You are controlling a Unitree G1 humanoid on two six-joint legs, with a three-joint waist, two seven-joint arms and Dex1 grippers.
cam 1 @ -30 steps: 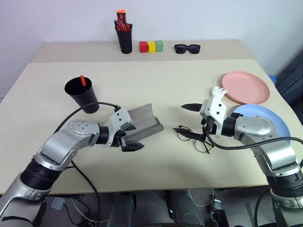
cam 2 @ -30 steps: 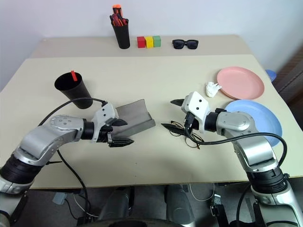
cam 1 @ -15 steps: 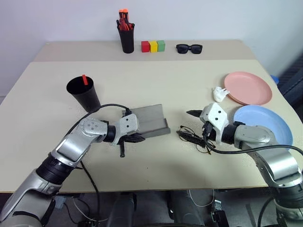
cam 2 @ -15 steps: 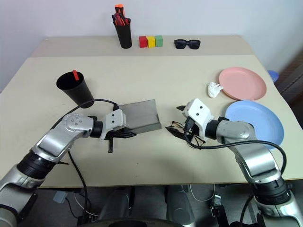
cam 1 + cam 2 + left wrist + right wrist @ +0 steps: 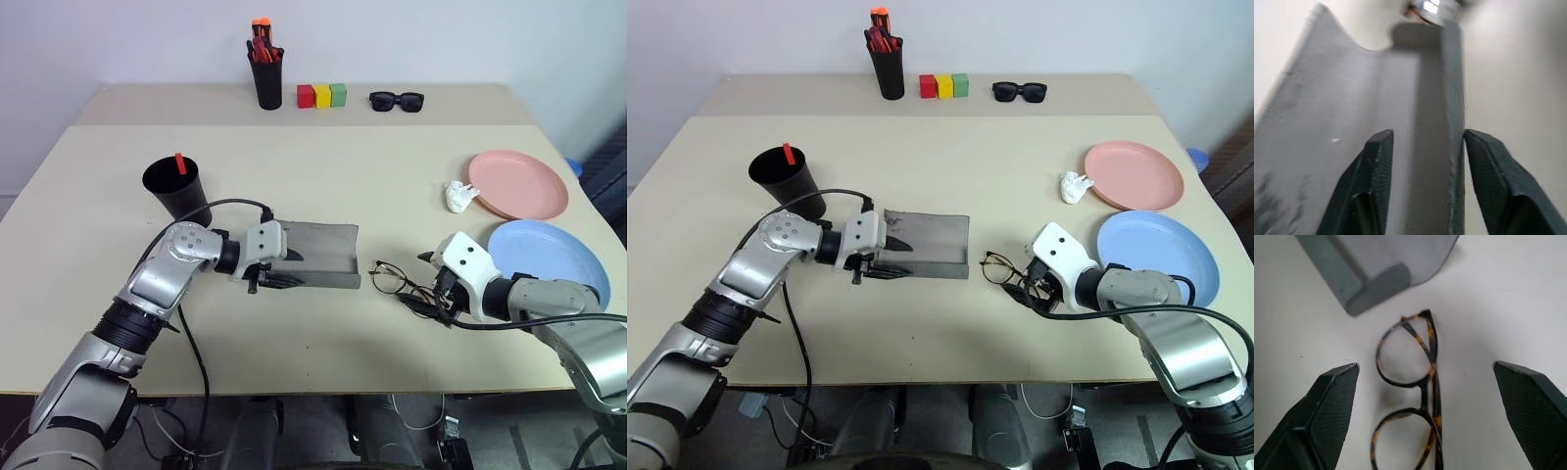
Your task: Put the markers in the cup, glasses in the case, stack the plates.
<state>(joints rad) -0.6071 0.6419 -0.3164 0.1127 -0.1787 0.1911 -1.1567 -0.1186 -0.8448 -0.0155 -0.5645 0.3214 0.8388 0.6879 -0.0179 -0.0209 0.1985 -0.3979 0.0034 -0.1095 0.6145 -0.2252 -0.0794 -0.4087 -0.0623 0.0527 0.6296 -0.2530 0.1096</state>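
Right wrist view: my right gripper [image 5: 1425,411], fingers spread wide and empty, has dropped over the glasses [image 5: 1410,396] lying beside the open case [image 5: 315,257], which my left gripper [image 5: 277,275], half-open, now steadies flat.

Both arms were clad in silver-grey metal shells with black ribbed joint bands. White blocky wrist housings carried the left gripper [image 5: 279,281] and right gripper [image 5: 438,289], with textured black fingers [image 5: 1327,411]. Black cables looped along each forearm.
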